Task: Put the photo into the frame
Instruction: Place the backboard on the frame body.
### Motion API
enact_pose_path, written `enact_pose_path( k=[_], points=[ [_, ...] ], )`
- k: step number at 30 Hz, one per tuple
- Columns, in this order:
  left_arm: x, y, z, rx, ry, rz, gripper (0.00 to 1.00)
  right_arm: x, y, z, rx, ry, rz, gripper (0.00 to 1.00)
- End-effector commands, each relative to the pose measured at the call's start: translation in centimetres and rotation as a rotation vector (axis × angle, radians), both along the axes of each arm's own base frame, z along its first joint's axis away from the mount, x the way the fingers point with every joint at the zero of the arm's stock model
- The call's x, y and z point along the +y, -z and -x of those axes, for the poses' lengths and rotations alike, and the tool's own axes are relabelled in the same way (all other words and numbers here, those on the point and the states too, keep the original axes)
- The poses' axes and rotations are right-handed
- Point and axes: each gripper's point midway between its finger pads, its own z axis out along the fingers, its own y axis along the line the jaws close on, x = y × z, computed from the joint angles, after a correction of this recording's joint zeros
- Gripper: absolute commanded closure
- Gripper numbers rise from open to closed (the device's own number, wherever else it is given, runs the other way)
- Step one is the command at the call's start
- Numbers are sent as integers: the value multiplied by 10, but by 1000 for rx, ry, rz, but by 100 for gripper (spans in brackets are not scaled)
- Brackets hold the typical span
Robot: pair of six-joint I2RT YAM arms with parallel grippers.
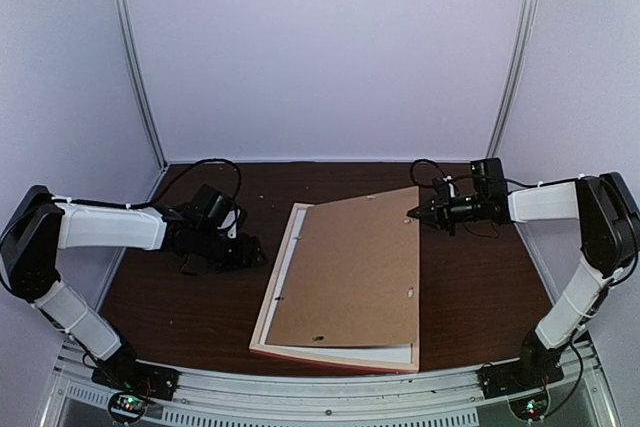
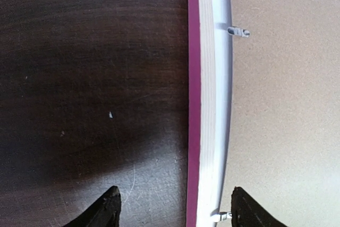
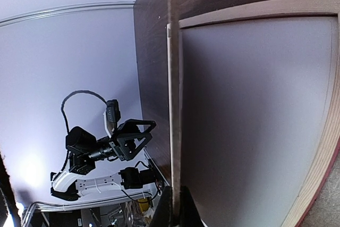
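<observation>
frame: the frame (image 1: 330,358) lies face down on the tabletop (image 1: 480,287). Its long axis runs from the near edge toward the far wall, with the far end leaning a little to the right.
backing board: the backing board (image 1: 350,267) sits on the back of the frame. Its far right corner is raised and its near left side is low against the rail.
right end effector: the right end effector (image 1: 420,214) is closed on the raised corner. In the right wrist view the board's thin edge (image 3: 173,104) runs straight into the pinched fingers.
left end effector: the left end effector (image 1: 250,252) is wide apart and holds nothing. It hovers just beside the frame's left rail. In the left wrist view one fingertip (image 2: 109,206) is over the bare tabletop and the other is over the board, so they straddle the pink rail (image 2: 193,104).
photo: the photo is not identifiable in any view. A pale sheet (image 3: 255,120) fills the frame under the raised board; I cannot tell whether it is the photo.
deciding relation: the gap under the board opens to the right and far side. The free left end effector is on the opposite long side, where the board lies low.
nearer arm: the left is the only free one, and it is nearest the left rail and its metal tabs (image 2: 239,32).
judgement: putting the photo in probably means reaching across, or raising the board further.
</observation>
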Motion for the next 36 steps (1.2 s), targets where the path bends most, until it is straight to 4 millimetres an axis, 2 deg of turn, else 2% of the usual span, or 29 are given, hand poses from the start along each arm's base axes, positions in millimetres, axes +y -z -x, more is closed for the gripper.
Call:
enact_pose_path(
  k=[1,5,18,24,30,36],
  points=[
    [-5,-15,-9,-55,17,4,28,-1,-9,8,-17,-43,0,100],
    [-7,-15,-10,-51,25,3,25,0,-4,5,-5,-40,-3,100],
    [-10,-7,-12,-37,34,-9,22,5,-7,-7,-11,-17,-82,100],
    [-10,-5,-12,-35,32,-11,20,6,-18,-6,-23,-28,-112,100],
    [-8,-6,-14,-41,25,-17,19,3,-39,-2,-59,-36,-105,100],
    [-5,-12,-17,-65,11,-30,9,4,-47,0,-67,-41,-96,100]
  ],
)
